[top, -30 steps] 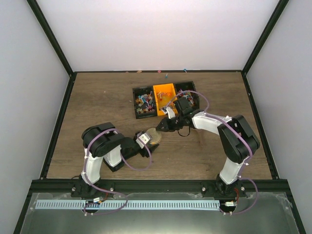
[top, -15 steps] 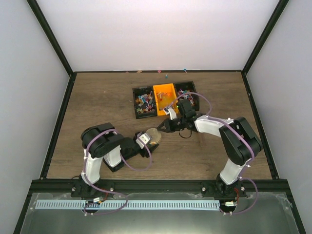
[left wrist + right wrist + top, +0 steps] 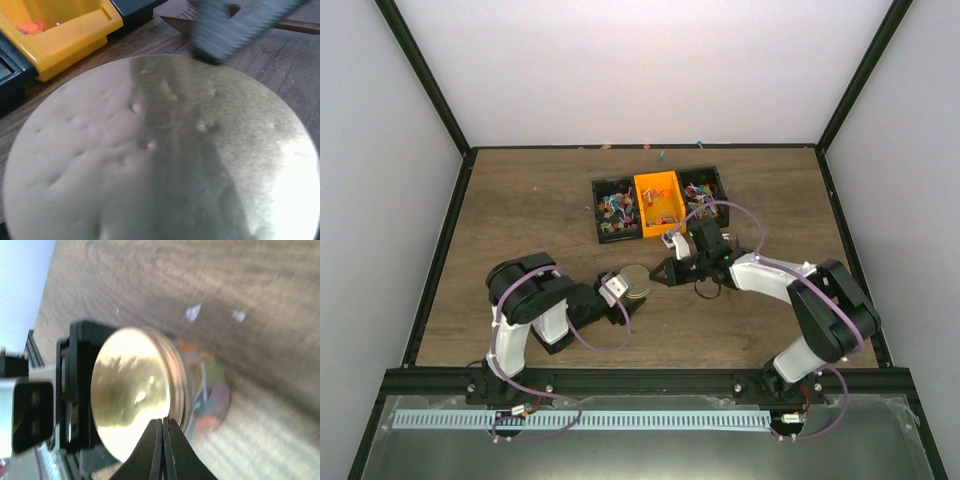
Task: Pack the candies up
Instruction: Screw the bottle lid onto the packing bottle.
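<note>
- Now, at the middle of the wooden table [image 3: 520, 230], a clear jar [image 3: 220, 400] capped with a gold lid [image 3: 636, 279] is flanked by the left gripper [image 3: 620, 288] and the right gripper [image 3: 662, 272].
- Over the past second the right arm [image 3: 770, 275] has been swung out toward the near right, and its gripper has been drawn slightly nearer the near edge, the tip kept at the lid's right rim. The jar and the left arm [image 3: 535, 300] have not been moved.
- The lid is seen seated on the jar, so the capping step is judged to be nearly done, perhaps being finished with a push, and no further sweet is being fetched.
- The right gripper's 2 fingers [image 3: 156, 450] are pressed tight together with nothing between them, their tips shown at the lid's rim in the right wrist view.
- The left gripper is set hard against the jar's opposite side and is judged to be clamped on it below the lid; in its own view its fingers are hidden by the lid.
- Candies [image 3: 199, 424] are packed inside the jar, under the lid and just beyond the right fingertips. More are left in the 2 black bins [image 3: 597, 210] and the orange bin [image 3: 657, 179] behind, and a few lie loose at the table's far edge.
</note>
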`<control>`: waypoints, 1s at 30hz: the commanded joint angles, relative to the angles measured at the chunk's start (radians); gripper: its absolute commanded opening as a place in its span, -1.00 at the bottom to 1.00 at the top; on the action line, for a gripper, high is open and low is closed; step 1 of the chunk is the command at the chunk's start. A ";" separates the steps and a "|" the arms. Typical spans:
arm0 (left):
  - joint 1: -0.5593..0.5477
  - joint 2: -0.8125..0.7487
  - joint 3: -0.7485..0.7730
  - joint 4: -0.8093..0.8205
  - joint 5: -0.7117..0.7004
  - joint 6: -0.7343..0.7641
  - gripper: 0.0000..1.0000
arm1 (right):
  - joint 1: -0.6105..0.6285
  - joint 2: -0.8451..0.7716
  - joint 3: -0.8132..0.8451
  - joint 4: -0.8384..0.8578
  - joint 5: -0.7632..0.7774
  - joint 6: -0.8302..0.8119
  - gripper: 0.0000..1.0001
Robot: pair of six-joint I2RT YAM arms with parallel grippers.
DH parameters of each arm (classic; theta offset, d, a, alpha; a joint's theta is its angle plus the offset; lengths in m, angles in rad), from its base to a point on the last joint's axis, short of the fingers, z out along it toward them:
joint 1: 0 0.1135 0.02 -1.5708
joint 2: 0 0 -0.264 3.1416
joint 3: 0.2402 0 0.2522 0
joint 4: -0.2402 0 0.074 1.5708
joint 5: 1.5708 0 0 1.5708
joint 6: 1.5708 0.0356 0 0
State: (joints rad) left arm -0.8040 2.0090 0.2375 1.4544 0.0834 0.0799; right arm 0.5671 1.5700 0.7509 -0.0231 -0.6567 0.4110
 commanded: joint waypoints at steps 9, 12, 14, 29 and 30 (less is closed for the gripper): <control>0.014 0.039 -0.009 -0.069 -0.062 -0.037 0.68 | 0.065 -0.108 0.000 -0.272 -0.097 -0.023 -0.99; 0.015 0.039 -0.015 -0.065 -0.055 -0.038 0.68 | 0.012 -0.086 0.093 -0.301 -0.082 -0.042 -0.64; 0.014 0.039 -0.017 -0.063 -0.048 -0.039 0.68 | -0.010 -0.058 0.161 -0.329 -0.049 -0.064 -0.40; 0.014 0.055 -0.021 -0.058 -0.001 -0.061 0.67 | -0.016 0.238 0.463 -0.408 -0.019 -0.222 -0.47; 0.014 0.057 -0.020 -0.060 0.003 -0.063 0.67 | -0.015 0.242 0.461 -0.404 -0.029 -0.223 -0.49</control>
State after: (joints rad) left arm -0.7914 2.0281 0.2363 1.4811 0.0502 0.0536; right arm 0.5476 1.7996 1.1683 -0.4080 -0.6575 0.2279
